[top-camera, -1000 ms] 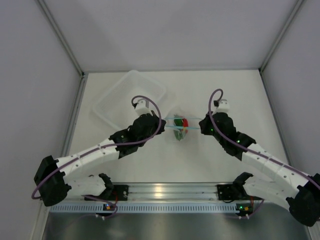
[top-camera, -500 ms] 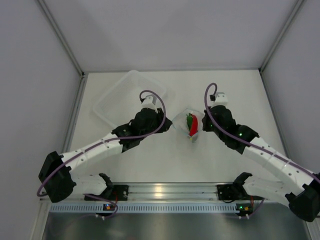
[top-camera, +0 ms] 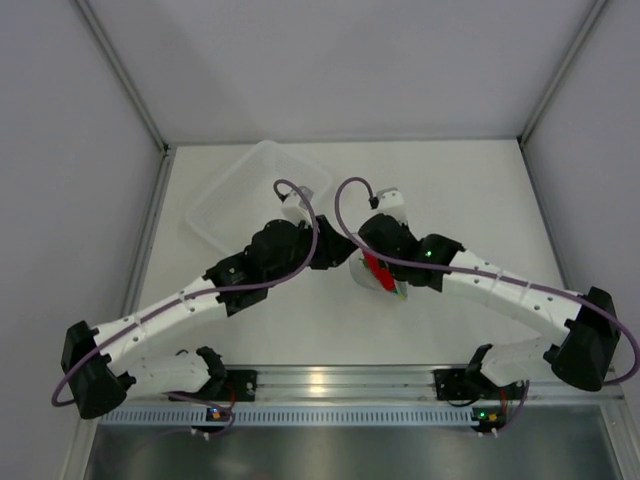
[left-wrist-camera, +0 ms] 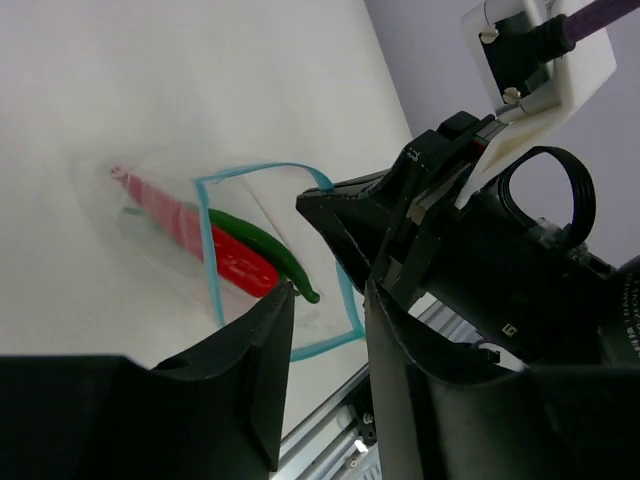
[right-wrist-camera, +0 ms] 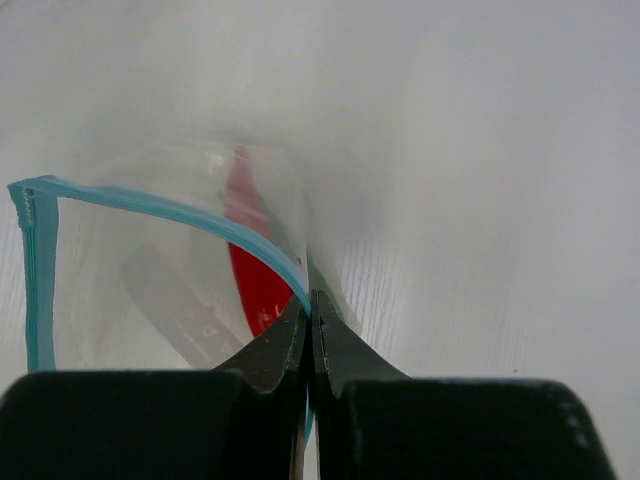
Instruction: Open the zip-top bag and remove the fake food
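Note:
The zip-top bag (top-camera: 382,280) is held up by its rim with its teal zip strip (left-wrist-camera: 208,270) spread into an open loop. A red chili (left-wrist-camera: 215,250) and a green chili (left-wrist-camera: 262,243) lie inside, the green tip at the mouth. The red chili also shows in the right wrist view (right-wrist-camera: 255,275). My right gripper (top-camera: 368,262) is shut on one side of the zip strip (right-wrist-camera: 200,222); its pinch shows in the right wrist view (right-wrist-camera: 312,308). My left gripper (left-wrist-camera: 328,295) is open and empty, jaws apart just before the bag's mouth, close beside the right gripper (left-wrist-camera: 345,215).
A larger clear rigid tub (top-camera: 225,195) stands at the back left, just behind my left arm. The two wrists are nearly touching over the middle of the table. A metal rail (top-camera: 330,380) runs along the near edge.
A second ago both grippers held the strip stretched between them. The left gripper has let go and opened. The right arm swung left with the bag's rim, and the bag turned.

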Motion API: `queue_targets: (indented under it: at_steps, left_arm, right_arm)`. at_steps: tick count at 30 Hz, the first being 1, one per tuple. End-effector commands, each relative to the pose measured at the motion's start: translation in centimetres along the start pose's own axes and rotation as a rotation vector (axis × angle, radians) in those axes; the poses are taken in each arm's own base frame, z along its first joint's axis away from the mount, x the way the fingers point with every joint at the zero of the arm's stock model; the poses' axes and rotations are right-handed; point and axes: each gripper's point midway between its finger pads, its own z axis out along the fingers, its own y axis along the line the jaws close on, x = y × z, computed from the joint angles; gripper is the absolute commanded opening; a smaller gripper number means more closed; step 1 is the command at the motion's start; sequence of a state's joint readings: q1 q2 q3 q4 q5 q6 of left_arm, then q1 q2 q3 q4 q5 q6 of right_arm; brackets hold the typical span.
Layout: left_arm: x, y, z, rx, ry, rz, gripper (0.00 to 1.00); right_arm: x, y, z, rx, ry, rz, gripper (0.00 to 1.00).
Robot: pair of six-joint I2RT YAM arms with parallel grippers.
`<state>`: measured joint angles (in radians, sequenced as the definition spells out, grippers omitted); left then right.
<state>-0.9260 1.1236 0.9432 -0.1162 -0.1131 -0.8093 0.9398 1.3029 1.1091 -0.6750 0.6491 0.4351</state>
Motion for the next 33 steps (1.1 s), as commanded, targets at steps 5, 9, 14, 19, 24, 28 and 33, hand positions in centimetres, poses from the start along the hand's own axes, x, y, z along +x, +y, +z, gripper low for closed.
queue_targets:
  at_steps: [5,9,14,19,24,28,33]
  left_arm:
    - [2.7,-1.8,2.3,0.049,-0.014,-0.252,0.35]
    - [3.8,-2.2,3.2,0.024,-0.038,-0.318,0.27]
    - [5.0,-0.9,4.2,-0.047,-0.065,-0.326,0.27]
    - [6.6,1.5,5.8,-0.138,-0.062,-0.296,0.29]
    - [9.5,6.0,7.2,-0.309,-0.035,-0.25,0.27]
    - [11.1,7.8,8.0,-0.377,-0.013,-0.229,0.28]
    - [11.2,8.3,8.9,-0.422,-0.007,-0.178,0.35]
  right_arm:
    - [-2.4,2.1,-1.7,-0.042,-0.078,0.085,0.0]
    - [-2.2,2.8,-1.8,-0.056,-0.113,0.163,0.0]
    - [-3.0,4.5,-2.8,-0.192,-0.181,0.299,0.0]
    - [-1.9,4.7,-2.6,-0.2,-0.16,0.291,0.0]
    - [0.2,4.0,-1.7,-0.159,-0.127,0.263,0.0]
    - [1.6,3.2,-1.1,-0.145,-0.103,0.25,0.0]
    - [3.0,1.5,-0.3,-0.136,-0.07,0.233,0.0]
